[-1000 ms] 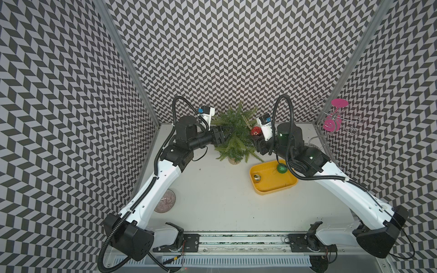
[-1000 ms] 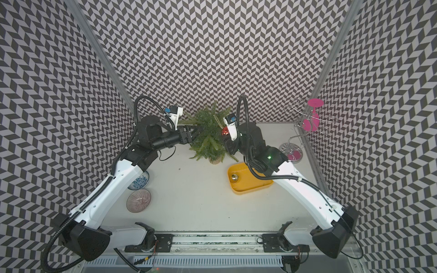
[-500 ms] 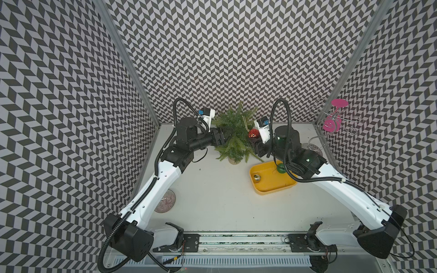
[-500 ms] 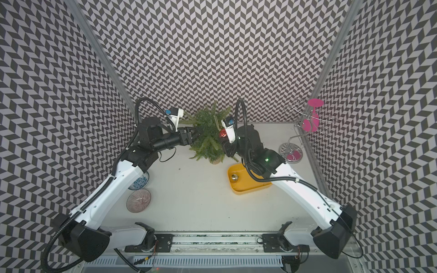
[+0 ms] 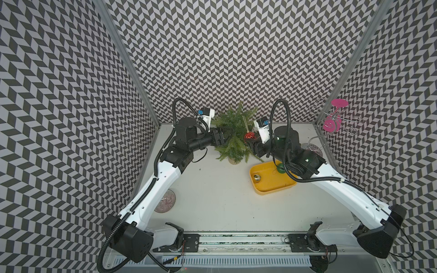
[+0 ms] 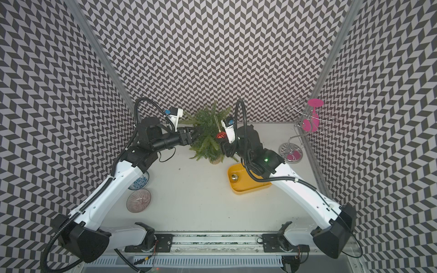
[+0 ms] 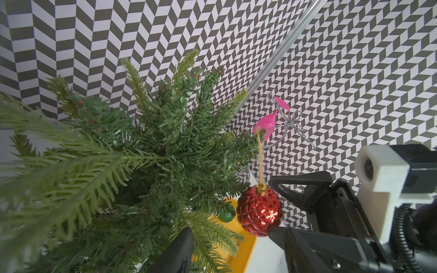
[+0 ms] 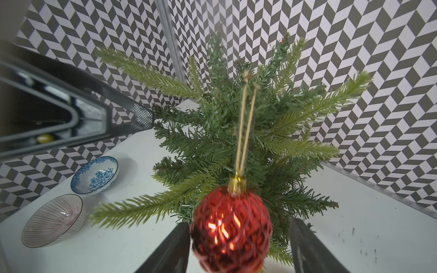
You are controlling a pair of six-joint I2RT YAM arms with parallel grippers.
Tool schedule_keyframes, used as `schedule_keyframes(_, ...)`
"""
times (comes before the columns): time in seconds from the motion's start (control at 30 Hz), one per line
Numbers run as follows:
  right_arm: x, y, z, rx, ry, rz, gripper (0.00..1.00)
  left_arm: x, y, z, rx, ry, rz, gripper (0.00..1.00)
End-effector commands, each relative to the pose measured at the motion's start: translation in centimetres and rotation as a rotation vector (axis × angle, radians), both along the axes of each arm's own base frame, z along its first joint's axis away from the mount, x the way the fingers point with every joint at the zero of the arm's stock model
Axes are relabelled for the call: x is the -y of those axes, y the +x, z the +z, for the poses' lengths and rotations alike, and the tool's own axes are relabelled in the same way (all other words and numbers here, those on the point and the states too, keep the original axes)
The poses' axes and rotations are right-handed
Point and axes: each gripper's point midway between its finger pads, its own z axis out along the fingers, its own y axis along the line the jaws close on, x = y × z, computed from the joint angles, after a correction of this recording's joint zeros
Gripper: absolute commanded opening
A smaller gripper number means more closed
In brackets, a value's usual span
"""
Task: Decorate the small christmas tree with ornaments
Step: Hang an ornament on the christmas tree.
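In a top view, the tree (image 5: 233,132) stands at the tabletop's back edge, with the red bauble (image 5: 249,135) on the side nearer the right arm. Left wrist: the left jaws sit deep in the needles, grip impossible to tell. Right wrist: the bauble dangles below a twig, its string (image 8: 243,127) running straight up, and the right jaws are parted either side of it.

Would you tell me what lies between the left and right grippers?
The tree, with the red bauble hanging from a branch; both top views show it.
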Motion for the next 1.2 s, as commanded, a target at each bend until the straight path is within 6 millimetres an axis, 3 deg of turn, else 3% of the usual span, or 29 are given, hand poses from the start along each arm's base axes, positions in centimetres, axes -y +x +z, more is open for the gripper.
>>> schedule_keyframes(0.0,-0.8,0.2,1.9,0.038,0.047,0.016,0.68,-0.5,-0.7,1.2,0.037,-0.017,0.001,0.63)
schedule_keyframes(0.2,-0.5,-0.1,2.9,0.043,0.066,0.012,0.68,-0.5,-0.8,1.1,0.035,-0.014,0.001,0.63)
schedule_keyframes(0.4,0.7,-1.7,5.1,0.034,0.126,0.006,0.69,-0.4,-1.3,0.8,0.038,-0.002,-0.017,0.64)
schedule_keyframes(0.73,3.7,-3.9,4.8,-0.029,0.206,-0.064,0.69,-0.5,-3.7,0.4,0.071,0.040,-0.074,0.65)
schedule_keyframes(0.9,6.2,-4.5,3.2,-0.084,0.232,-0.137,0.68,-1.4,-5.4,-1.0,0.081,0.087,-0.075,0.65)
schedule_keyframes(1.17,10.8,-4.5,-1.8,-0.213,0.291,-0.268,0.66,-2.6,-8.6,-3.9,0.108,0.129,-0.071,0.66)
